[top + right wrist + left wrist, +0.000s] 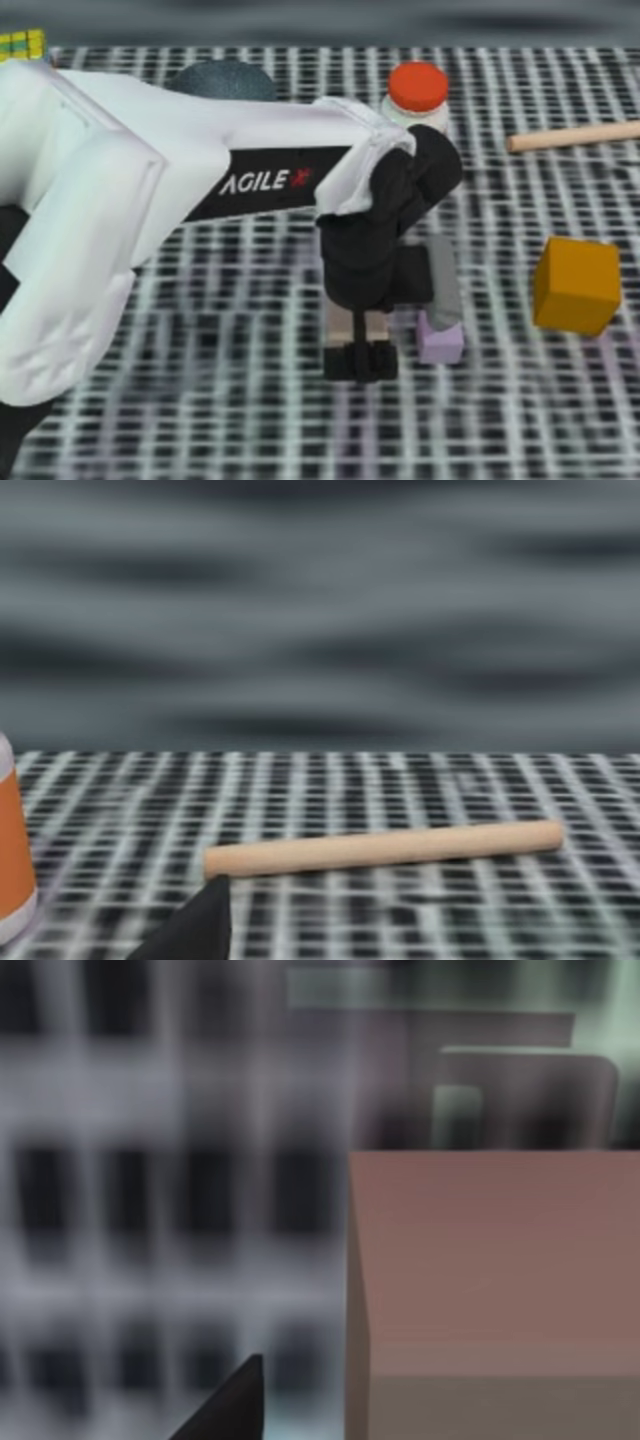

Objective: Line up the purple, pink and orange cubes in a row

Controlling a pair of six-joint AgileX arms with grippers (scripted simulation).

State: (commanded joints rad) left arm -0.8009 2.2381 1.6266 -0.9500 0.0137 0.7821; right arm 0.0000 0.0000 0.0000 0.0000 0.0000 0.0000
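Observation:
My left gripper [360,362] points down at the table's centre, straddling the pink cube [341,324], which it mostly hides from above. In the left wrist view the pink cube [495,1290] fills the lower right of the frame, and a strip of table shows between it and one dark fingertip [235,1400], so the gripper is open. The small purple cube [441,341] sits just right of the gripper. Farther right is the large orange cube [575,285]. My right arm is outside the top view, and its wrist view shows one dark fingertip [200,920] above the mat.
A red-capped bottle [418,90] stands at the back behind the left wrist. A wooden rod [575,135] lies at the back right. The grey slab [445,280] behind the purple cube is part of my left gripper. A puzzle cube [22,43] and a dark round object [220,80] are at the back left.

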